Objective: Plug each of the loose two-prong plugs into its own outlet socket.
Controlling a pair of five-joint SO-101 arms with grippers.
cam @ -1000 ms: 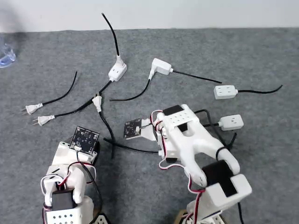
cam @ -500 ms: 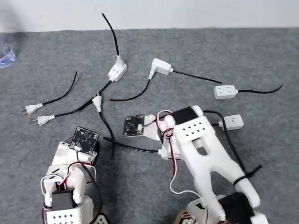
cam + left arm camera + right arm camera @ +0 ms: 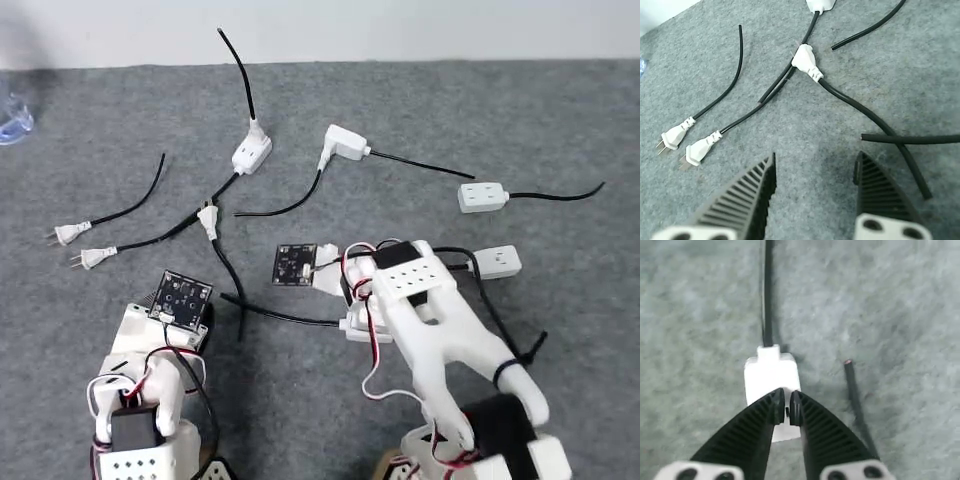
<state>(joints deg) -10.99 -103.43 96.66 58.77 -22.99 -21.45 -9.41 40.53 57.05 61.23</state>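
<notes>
High view: white plastic two-prong plugs (image 3: 66,234), left, unplugged; L gripper (image 3: 815,159) fingers apart, R gripper (image 3: 787,401) fingers together above white plastic socket (image 3: 770,374).

In the high view the right arm (image 3: 440,330) has unfolded. A second ago its elbow was bunched up high, close behind the wrist. It has since dropped toward 5 o'clock, down to the lower edge, and the long link now lies stretched out and lower. The wrist block (image 3: 415,272) has slid toward 4 o'clock. The small camera board (image 3: 297,263) beside it has crept toward 2 o'clock and sits squarer than before. The black wire (image 3: 488,297) along the arm was a tight loop next to the outlet socket (image 3: 497,261). It now trails in one long line down the forearm.
</notes>
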